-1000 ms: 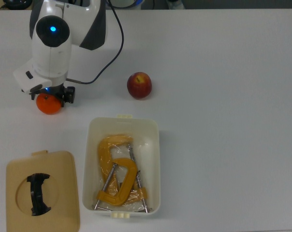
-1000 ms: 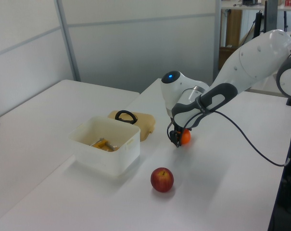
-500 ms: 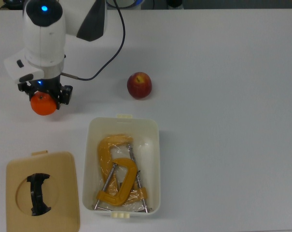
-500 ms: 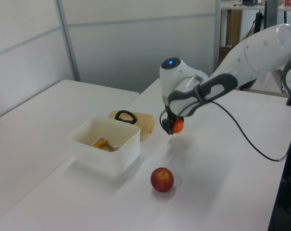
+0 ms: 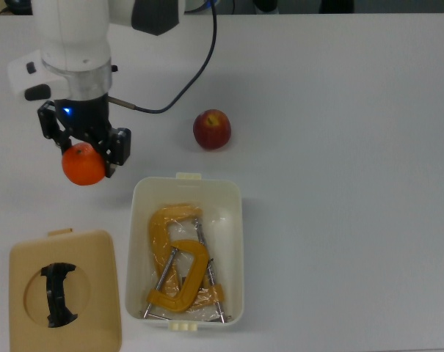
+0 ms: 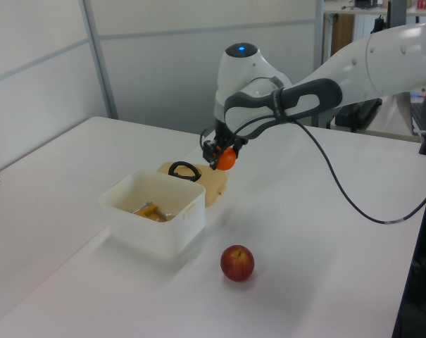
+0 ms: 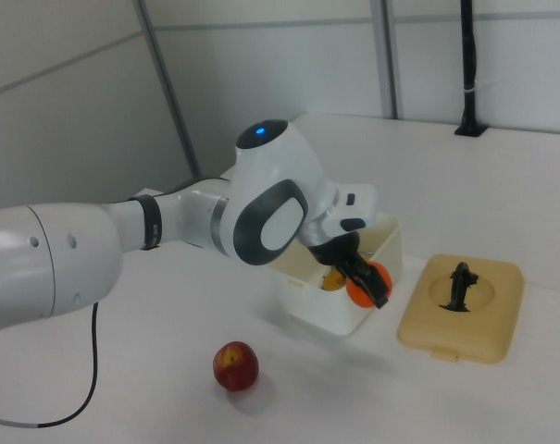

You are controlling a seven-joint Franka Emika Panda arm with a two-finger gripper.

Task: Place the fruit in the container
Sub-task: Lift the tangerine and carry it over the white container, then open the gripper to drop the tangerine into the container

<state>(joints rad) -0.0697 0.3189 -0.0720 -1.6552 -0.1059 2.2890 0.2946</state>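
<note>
My gripper [image 5: 84, 155] [image 6: 220, 153] [image 7: 363, 278] is shut on the orange fruit [image 5: 83, 165] [image 6: 227, 159] [image 7: 368, 283] and holds it in the air, to the top view's left of the white container [image 5: 188, 251] [image 6: 153, 210] [image 7: 340, 310]. The red apple [image 5: 211, 130] [image 6: 237, 263] [image 7: 235, 364] rests on the white table, above the container in the top view. Inside the container lies a yellow clamp [image 5: 179, 264] in clear wrap.
A tan lid with a black handle [image 5: 64, 289] [image 6: 197, 176] [image 7: 460, 306] lies flat on the table beside the container, at the top view's lower left. The arm's black cable [image 5: 179, 81] trails over the table near the apple.
The gripper has lifted the orange off the table and carried it up and toward the container. The apple, container and lid have not moved.
</note>
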